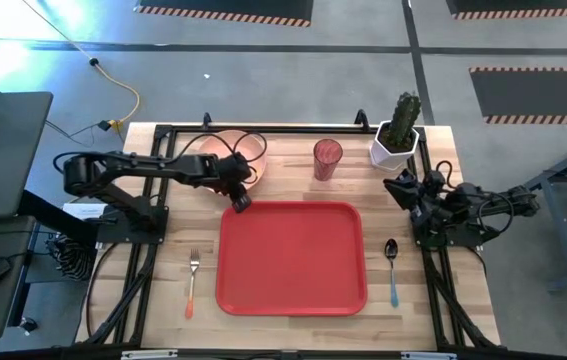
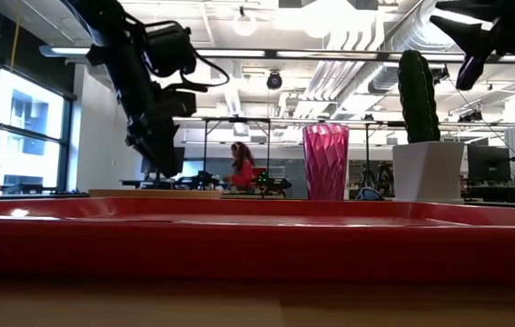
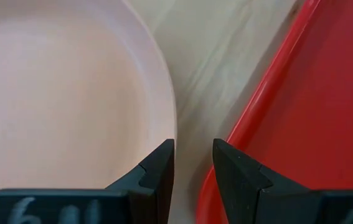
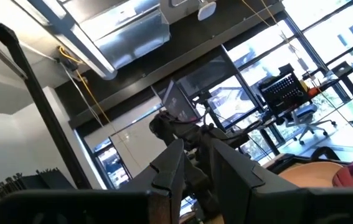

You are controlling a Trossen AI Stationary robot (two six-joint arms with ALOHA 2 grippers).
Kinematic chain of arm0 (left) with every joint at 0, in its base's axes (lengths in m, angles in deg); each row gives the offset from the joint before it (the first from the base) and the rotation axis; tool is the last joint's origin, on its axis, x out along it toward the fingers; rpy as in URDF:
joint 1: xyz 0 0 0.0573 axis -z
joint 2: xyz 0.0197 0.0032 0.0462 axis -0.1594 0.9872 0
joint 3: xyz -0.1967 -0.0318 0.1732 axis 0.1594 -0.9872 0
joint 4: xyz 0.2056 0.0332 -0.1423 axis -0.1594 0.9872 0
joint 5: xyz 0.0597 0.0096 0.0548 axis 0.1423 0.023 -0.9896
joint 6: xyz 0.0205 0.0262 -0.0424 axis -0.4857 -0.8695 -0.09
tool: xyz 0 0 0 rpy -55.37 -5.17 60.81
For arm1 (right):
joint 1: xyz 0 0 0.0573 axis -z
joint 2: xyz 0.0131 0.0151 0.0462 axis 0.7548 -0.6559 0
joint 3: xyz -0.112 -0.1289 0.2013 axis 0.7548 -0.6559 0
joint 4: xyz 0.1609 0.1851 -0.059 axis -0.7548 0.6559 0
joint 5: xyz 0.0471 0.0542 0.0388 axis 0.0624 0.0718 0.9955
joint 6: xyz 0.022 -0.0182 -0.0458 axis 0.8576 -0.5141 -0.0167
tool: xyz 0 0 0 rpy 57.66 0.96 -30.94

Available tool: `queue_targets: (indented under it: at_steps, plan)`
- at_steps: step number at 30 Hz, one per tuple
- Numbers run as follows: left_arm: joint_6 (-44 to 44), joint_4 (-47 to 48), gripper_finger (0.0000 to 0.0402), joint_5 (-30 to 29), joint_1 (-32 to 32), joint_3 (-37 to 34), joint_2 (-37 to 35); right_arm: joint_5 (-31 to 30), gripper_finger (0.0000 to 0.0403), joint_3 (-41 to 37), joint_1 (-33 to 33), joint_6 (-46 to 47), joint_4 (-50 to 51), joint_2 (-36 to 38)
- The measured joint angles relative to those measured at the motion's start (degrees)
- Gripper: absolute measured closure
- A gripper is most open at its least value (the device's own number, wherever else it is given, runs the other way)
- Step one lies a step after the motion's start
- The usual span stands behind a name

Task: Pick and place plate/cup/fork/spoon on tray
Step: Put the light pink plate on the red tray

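Note:
The peach-pink plate [image 1: 238, 152] lies flat on the table at the far left, just beyond the red tray [image 1: 291, 258]. My left gripper [image 1: 238, 200] hovers over the plate's near rim [image 3: 164, 99] and the strip of table beside the tray's far left corner [image 3: 269, 106]. It points down, open by a narrow gap and empty. The red-pink cup [image 1: 328, 158] stands upright right of the plate. The fork [image 1: 193, 280] lies left of the tray and the spoon [image 1: 392, 268] right of it. My right gripper [image 1: 400, 185] waits raised at the right, open by a narrow gap.
A white pot with a green cactus [image 1: 395, 135] stands at the far right corner, close to my right gripper. The black frame rails [image 1: 153, 200] run along the table's left and right sides. A person [image 2: 239, 163] sits far back in the room.

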Motion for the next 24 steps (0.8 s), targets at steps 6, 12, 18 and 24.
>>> queue_targets:
  at_steps: [6,12,18,24]
  plan:
    - [-0.50,-0.09,0.0302,0.40,0.00,0.00,2.07,-0.03,0.0334,0.00,0.00,0.00,0.87,-0.02]
    - [-0.57,-0.09,0.0302,-2.21,0.00,0.00,4.29,-0.07,0.0334,0.00,-0.02,0.02,0.90,-0.02]
    - [-0.57,-0.20,0.0302,-2.50,0.00,0.00,6.11,-0.18,0.0334,0.00,0.00,0.02,0.90,0.00]
    - [-0.44,-0.41,0.0311,-3.18,0.02,-0.02,8.09,-0.17,0.0334,0.00,-0.01,0.65,0.93,-0.02]
